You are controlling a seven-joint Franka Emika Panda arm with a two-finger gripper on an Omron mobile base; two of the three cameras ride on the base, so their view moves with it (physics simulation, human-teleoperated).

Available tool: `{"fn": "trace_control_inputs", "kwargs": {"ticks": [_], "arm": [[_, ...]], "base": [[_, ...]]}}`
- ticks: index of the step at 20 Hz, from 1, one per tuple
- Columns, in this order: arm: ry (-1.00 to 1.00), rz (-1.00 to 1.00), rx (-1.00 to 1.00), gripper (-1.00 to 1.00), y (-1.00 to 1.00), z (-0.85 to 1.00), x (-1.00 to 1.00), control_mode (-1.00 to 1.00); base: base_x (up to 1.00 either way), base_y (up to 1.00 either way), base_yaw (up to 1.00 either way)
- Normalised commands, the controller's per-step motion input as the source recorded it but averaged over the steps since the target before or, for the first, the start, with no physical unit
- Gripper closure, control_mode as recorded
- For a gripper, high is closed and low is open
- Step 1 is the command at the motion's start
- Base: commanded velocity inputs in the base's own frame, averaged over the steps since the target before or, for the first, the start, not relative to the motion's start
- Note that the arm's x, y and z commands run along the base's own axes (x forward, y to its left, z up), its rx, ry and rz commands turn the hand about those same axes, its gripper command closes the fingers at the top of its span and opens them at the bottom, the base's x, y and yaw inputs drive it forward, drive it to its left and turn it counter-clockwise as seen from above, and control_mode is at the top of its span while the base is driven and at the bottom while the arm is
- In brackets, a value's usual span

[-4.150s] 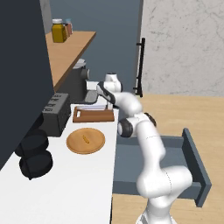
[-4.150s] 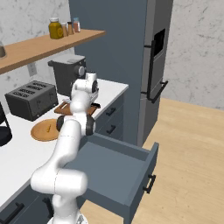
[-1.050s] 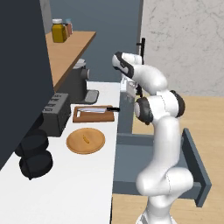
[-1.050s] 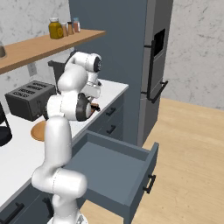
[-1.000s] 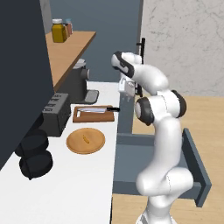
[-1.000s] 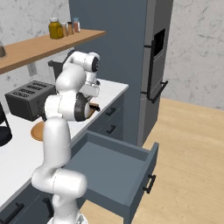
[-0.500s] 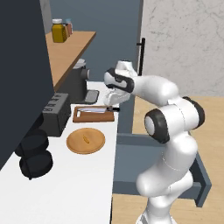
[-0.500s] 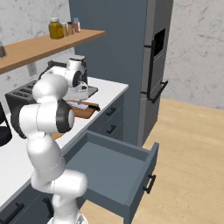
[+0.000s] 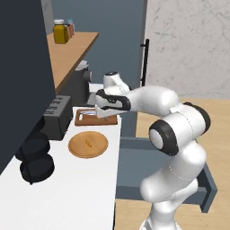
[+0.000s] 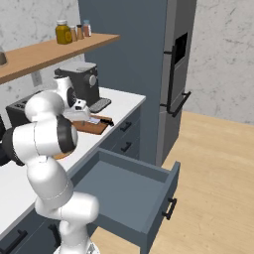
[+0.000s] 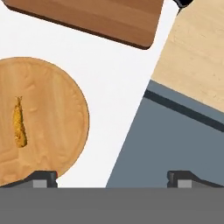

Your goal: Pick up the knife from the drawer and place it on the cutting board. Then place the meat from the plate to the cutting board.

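The slim dark-handled knife [image 10: 97,119] lies on the reddish-brown rectangular cutting board [image 9: 95,117]; the two-finger gripper [image 11: 112,177], jaws wide and empty, must be lowered over the tiny orange-brown meat [image 11: 18,122] on the round tan plate [image 11: 61,109].

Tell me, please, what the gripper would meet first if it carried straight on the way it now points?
Probably the white counter beside the plate, near the counter's edge above the open drawer; the gripper has its jaws open, and depth is hard to judge.

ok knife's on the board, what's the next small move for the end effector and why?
Probably shift the open, empty end effector over the plate and descend onto the meat. It still lies on the plate, off to the side of the fingertips, not between them.
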Motion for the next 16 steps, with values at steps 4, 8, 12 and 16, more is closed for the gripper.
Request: {"fn": "trace_control_inputs", "kwargs": {"ticks": [4, 8, 12, 16], "arm": [[0.00, -0.24, -0.02, -1.00, 0.27, -0.05, -0.06, -1.00], [-0.12, 0.01, 0.03, -1.00, 0.23, -0.32, -0.06, -1.00], [-0.05, 0.29, 0.00, -1.00, 0.39, -0.45, -0.03, -1.00], [0.01, 0.40, 0.00, -1.00, 0.40, -0.23, 0.00, -1.00]], "base": [[0.00, 0.00, 0.00], [0.00, 0.00, 0.00], [0.00, 0.00, 0.00], [0.00, 0.00, 0.00]]}}
